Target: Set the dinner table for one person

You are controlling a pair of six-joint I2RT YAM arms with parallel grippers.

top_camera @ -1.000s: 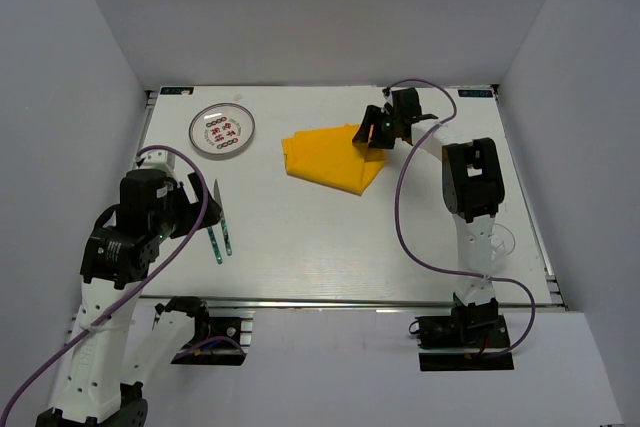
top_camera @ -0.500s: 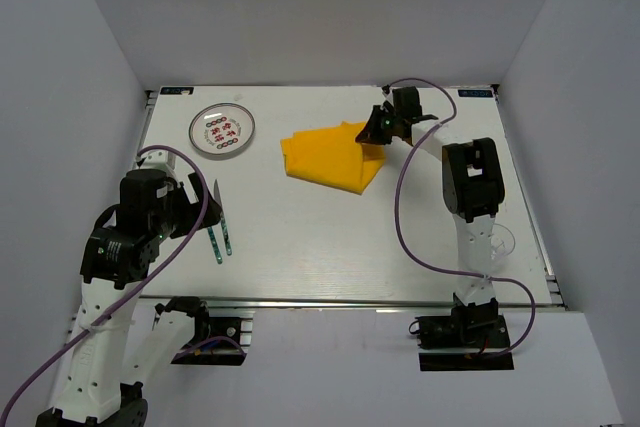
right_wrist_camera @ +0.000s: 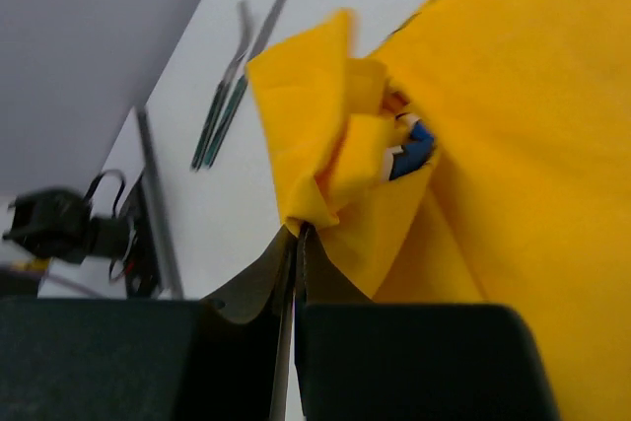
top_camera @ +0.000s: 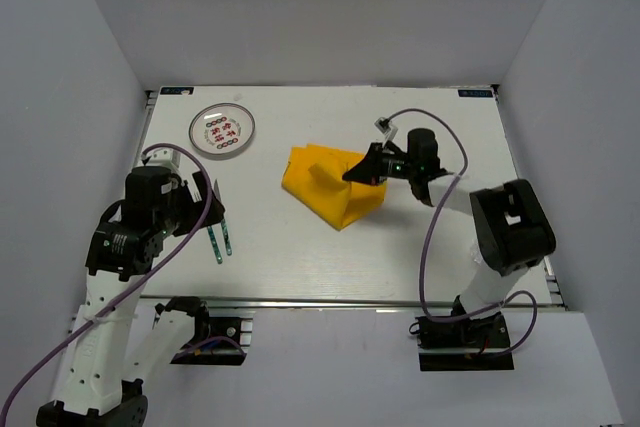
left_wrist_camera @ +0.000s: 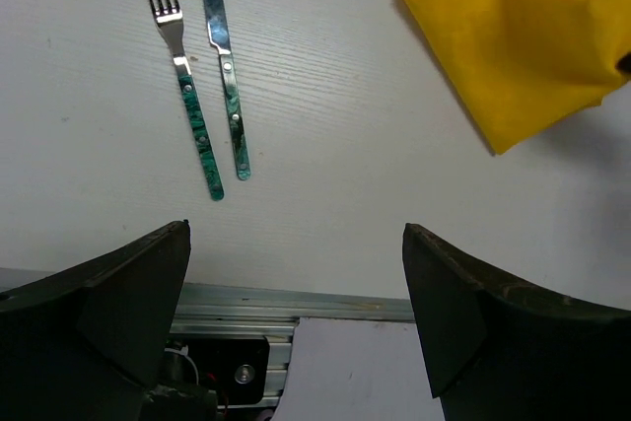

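On the white dinner table [top_camera: 330, 262] lies a yellow cloth [top_camera: 325, 192], partly folded over itself. My right gripper [top_camera: 353, 175] is shut on a bunched corner of that cloth [right_wrist_camera: 493, 145], its jaws [right_wrist_camera: 299, 232] pressed together with fabric pinched at the tips and a bit of blue print showing in the fold. A green-handled fork [left_wrist_camera: 187, 96] and knife [left_wrist_camera: 225, 76] lie side by side near the left arm. My left gripper [left_wrist_camera: 296, 232] hangs open above the table near the fork and knife, with nothing between its fingers [top_camera: 208, 199].
A round plate [top_camera: 222, 131] with a red and black pattern sits at the far left of the table. The metal rail [left_wrist_camera: 246, 301] runs along the near edge. Grey walls enclose the table on three sides.
The right gripper closed on the cloth's far right corner and pulled it toward the near side and the middle, folding the cloth over. The left arm barely shifted.
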